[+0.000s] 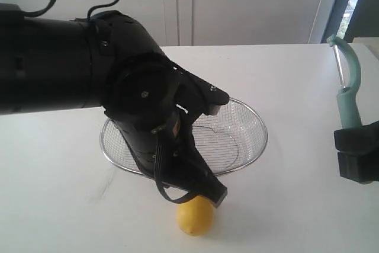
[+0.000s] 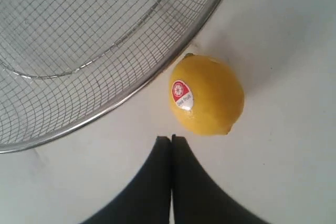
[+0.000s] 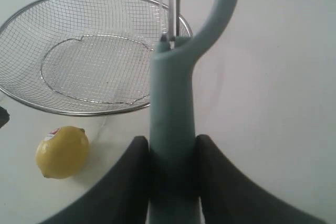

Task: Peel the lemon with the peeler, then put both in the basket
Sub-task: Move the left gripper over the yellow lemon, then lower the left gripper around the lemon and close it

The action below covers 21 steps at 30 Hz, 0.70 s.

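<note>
White table (image 1: 284, 75): yellow lemon (image 2: 207, 95) w/ sticker (image 2: 182, 94)

The lemon (image 1: 194, 216) lies on the table (image 1: 284, 205) just before the basket (image 1: 247, 135), the peeler (image 1: 349, 102) well to the right.

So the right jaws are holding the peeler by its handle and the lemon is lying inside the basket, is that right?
Not quite: the lemon lies on the table beside the basket, as the left wrist view shows. The right jaws do hold the peeler by its handle.

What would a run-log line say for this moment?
left gripper: shut, empty, near lemon | right gripper: shut on peeler, upright | lemon: unpeeled, on table beside basket
</note>
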Each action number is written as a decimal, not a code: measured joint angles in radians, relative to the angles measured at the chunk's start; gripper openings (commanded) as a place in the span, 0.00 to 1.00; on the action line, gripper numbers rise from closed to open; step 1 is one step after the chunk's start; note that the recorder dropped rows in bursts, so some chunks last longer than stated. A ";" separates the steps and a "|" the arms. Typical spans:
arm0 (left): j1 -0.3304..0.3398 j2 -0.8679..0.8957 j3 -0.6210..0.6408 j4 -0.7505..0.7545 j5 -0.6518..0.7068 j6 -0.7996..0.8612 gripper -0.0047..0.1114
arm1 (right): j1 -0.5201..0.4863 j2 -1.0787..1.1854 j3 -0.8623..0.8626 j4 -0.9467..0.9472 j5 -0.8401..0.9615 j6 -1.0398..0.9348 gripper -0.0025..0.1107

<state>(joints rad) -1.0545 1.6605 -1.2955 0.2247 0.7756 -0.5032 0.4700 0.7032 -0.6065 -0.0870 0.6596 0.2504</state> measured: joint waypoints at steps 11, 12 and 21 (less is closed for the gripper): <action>0.000 0.077 0.000 -0.117 -0.033 -0.065 0.08 | 0.000 0.000 0.000 0.000 0.000 0.000 0.02; 0.000 0.087 0.000 -0.125 -0.034 -0.070 0.11 | 0.000 0.000 0.000 0.000 0.000 0.000 0.02; 0.000 0.105 0.000 -0.151 -0.034 -0.139 0.55 | 0.000 0.000 0.000 0.000 0.000 0.000 0.02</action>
<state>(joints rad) -1.0545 1.7651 -1.2955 0.0734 0.7416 -0.6422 0.4700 0.7032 -0.6065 -0.0870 0.6596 0.2504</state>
